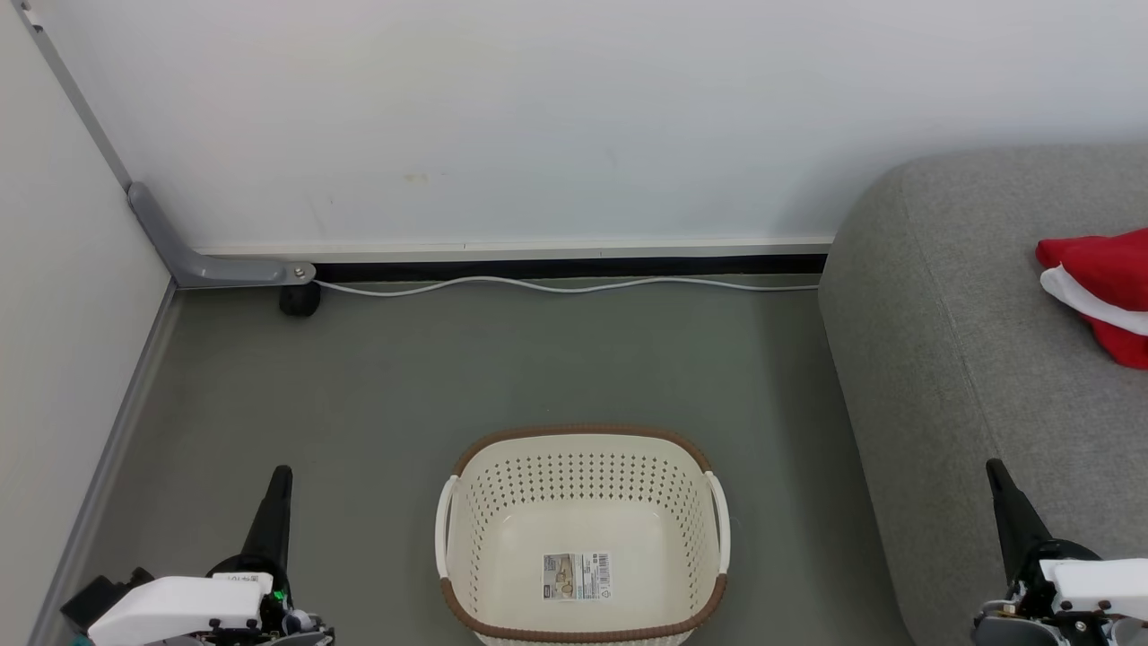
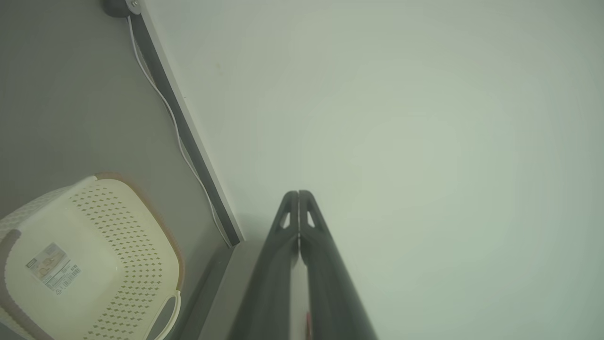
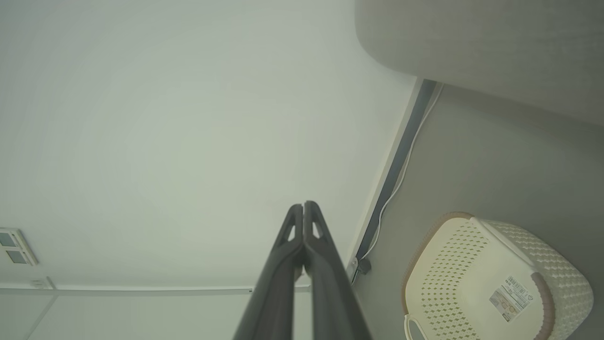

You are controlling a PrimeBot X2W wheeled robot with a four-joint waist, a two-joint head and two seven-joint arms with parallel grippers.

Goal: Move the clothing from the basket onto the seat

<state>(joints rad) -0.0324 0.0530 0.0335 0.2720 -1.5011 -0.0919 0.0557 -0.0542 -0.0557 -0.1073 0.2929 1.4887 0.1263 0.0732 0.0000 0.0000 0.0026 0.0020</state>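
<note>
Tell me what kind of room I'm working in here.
Probably a mocked-up living-room corner in a test space: a grey sofa, a laundry basket on bare floor, plain white partition walls.

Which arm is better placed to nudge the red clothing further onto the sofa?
Right, most likely. The right gripper, shut, shows against the sofa, on the same side as the red clothing. The left gripper, also shut, is on the far side of the basket, which looks empty.

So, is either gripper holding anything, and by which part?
Nothing is held. The left gripper and right gripper are shut and empty; the clothing lies on the seat.
</note>
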